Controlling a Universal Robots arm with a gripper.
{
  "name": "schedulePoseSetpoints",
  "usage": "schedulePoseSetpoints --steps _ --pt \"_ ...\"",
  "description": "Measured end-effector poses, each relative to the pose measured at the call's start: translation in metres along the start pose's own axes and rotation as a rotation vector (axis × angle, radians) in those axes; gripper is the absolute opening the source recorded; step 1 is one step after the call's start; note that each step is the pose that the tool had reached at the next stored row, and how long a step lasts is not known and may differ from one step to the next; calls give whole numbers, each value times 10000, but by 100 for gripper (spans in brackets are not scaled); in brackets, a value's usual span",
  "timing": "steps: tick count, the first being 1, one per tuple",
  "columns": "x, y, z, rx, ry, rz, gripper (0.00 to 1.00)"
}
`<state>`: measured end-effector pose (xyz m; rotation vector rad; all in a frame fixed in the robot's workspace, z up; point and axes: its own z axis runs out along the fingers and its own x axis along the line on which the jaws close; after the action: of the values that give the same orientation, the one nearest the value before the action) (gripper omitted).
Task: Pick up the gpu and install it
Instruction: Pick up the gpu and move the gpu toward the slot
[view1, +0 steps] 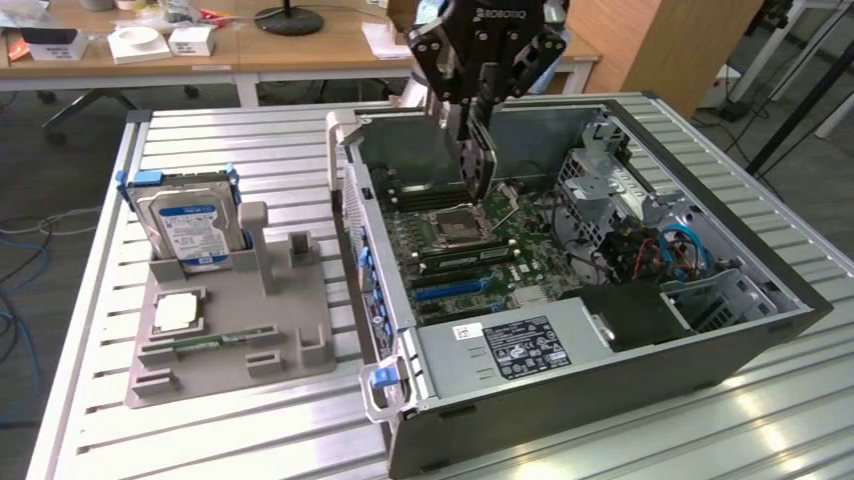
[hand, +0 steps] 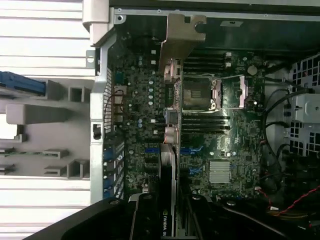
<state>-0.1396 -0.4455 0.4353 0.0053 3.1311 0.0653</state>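
Note:
My gripper (view1: 478, 108) hangs over the open computer case (view1: 601, 385), shut on the gpu (view1: 479, 165). The gpu is a thin dark card held edge-on and pointing down, its lower end still well above the motherboard (view1: 467, 262). In the wrist view the gpu (hand: 169, 165) runs as a narrow blade out from between the black fingers (hand: 145, 217). Its grey metal bracket (hand: 180, 35) is at the far end, over the case's rear wall. Blue expansion slots (hand: 150, 150) lie on the board beside the card.
A grey fixture tray (view1: 240, 335) lies on the slatted table at the exterior view's left. It holds an upright silver hard drive (view1: 187, 225) and a square CPU chip (view1: 178, 311). Inside the case are a power supply (view1: 514, 345), drive cages (view1: 607, 170) and cables (view1: 667, 245).

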Motion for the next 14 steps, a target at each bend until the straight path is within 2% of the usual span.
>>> schedulePoseSetpoints --steps 14 --pt "-565 1 5 0 0 -1 26"
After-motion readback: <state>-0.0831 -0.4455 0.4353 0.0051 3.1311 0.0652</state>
